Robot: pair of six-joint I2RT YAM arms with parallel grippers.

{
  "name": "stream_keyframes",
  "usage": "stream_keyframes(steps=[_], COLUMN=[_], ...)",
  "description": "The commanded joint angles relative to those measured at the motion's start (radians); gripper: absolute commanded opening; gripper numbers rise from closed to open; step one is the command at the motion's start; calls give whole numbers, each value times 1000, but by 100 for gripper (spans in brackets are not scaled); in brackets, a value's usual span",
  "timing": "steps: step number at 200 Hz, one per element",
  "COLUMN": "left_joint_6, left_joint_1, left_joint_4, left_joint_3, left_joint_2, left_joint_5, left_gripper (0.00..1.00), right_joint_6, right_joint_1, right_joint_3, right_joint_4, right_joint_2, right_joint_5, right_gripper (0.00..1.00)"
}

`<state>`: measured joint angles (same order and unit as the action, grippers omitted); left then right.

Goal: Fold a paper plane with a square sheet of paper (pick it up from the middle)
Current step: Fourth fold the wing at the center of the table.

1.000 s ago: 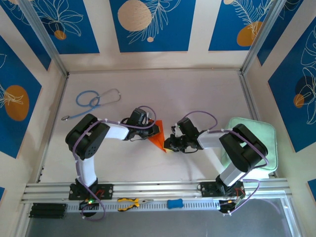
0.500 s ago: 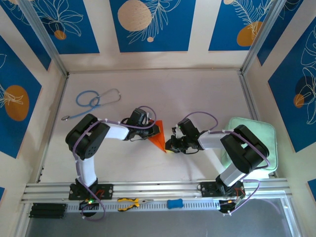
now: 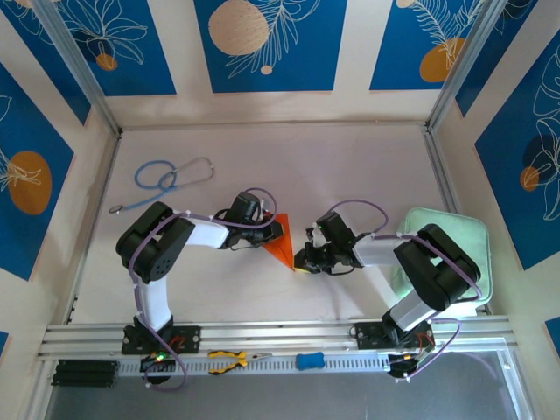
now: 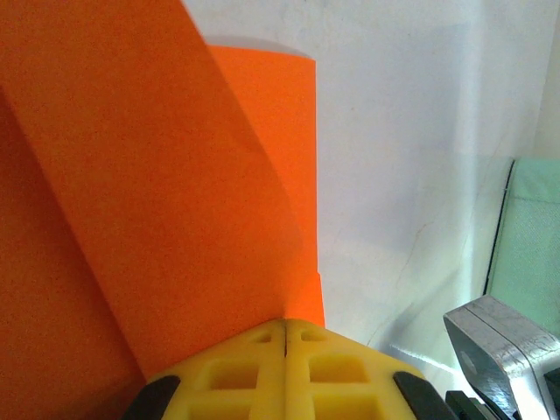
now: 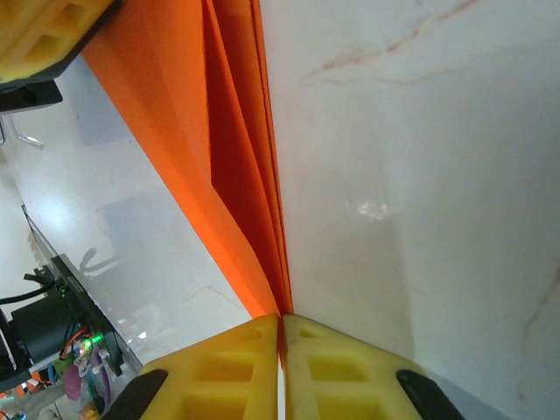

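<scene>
The bright orange paper (image 3: 280, 244) is folded into a narrow pointed shape and is held between both arms at the table's middle. My left gripper (image 3: 269, 233) is shut on its upper left edge; the left wrist view has the orange paper (image 4: 157, 192) running out from the closed yellow fingers (image 4: 254, 367). My right gripper (image 3: 302, 259) is slightly open around the lower tip; in the right wrist view, layered orange folds (image 5: 241, 166) enter the slightly open yellow fingers (image 5: 341, 372). The left gripper's yellow fingers (image 5: 44, 31) show at that view's top left.
A pale green pad (image 3: 446, 254) lies under the right arm at the table's right. A blue and grey stethoscope (image 3: 166, 179) lies at the back left. Yellow pliers (image 3: 229, 359) and a blue tool (image 3: 309, 360) rest on the front rail.
The right arm has shifted slightly right and down, with its gripper still on the paper's tip. The left arm and the paper have hardly moved.
</scene>
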<state>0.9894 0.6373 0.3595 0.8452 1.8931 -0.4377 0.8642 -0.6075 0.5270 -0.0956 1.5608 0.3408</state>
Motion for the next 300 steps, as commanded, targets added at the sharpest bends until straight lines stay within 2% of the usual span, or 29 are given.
stream_keyframes(steps=[1, 39, 75, 126, 188, 205, 229, 265, 300], left_joint_6=[2, 3, 1, 5, 4, 4, 3, -1, 0], left_joint_1=[4, 4, 3, 3, 4, 3, 4, 4, 4], left_joint_4=[-53, -53, -53, -50, -53, -52, -47, -50, -46], left_joint_3=[-30, -33, -33, -40, -42, -43, -44, -50, -54], left_joint_2=[32, 29, 29, 29, 24, 27, 29, 22, 23], left_joint_5=[31, 33, 34, 40, 43, 44, 40, 42, 40], left_gripper=[5, 5, 5, 5, 5, 5, 5, 5, 5], right_joint_6=[-5, -5, -3, -6, 3, -2, -4, -7, -28], right_joint_1=[-9, -9, -11, -16, -34, -34, -38, -29, -4], right_joint_3=[-26, -32, -37, -36, -36, -37, -29, -6, 29], right_joint_4=[99, 102, 115, 117, 156, 152, 142, 206, 232], right_joint_2=[23, 9, -19, -6, -33, -37, -33, -111, -192], right_joint_5=[14, 17, 20, 33, -1, 0, 14, -31, -15], right_gripper=[8, 8, 12, 4, 12, 6, 6, 14, 17])
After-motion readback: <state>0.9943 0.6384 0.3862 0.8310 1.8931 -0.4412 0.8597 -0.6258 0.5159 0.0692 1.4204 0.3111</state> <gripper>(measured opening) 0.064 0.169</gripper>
